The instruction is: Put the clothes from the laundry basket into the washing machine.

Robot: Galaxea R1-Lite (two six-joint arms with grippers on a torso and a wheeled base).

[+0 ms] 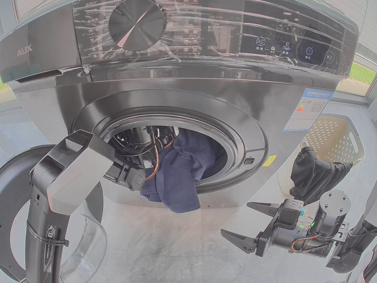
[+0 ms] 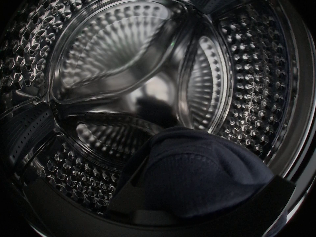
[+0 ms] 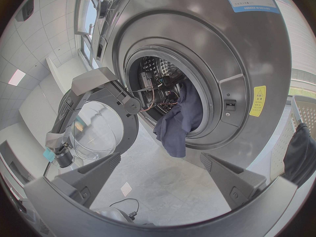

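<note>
L arm reaches through the washing machine opening, wrist inside the drum. The left gripper sits low in the wrist view with dark cloth bunched over it. It's closed on the fabric.

The navy garment is only half in: one part is inside the drum, the rest is draped over the door seal and hangs down the front panel toward the floor.

The right gripper hovers low in front of the machine, spread wide, w/ nothing in it.

A black garment is slung over the rim of the laundry basket, to the R of the machine.

Handling: both pieces look soft, light and floppy — no stiffness, so they'll sag and trail from any single pinch. The hanging navy tail probably needs gathering at a thick fold near the seal and pushing inward. For the black one, grab the bunched ridge at the basket rim, not a loose edge.
</note>
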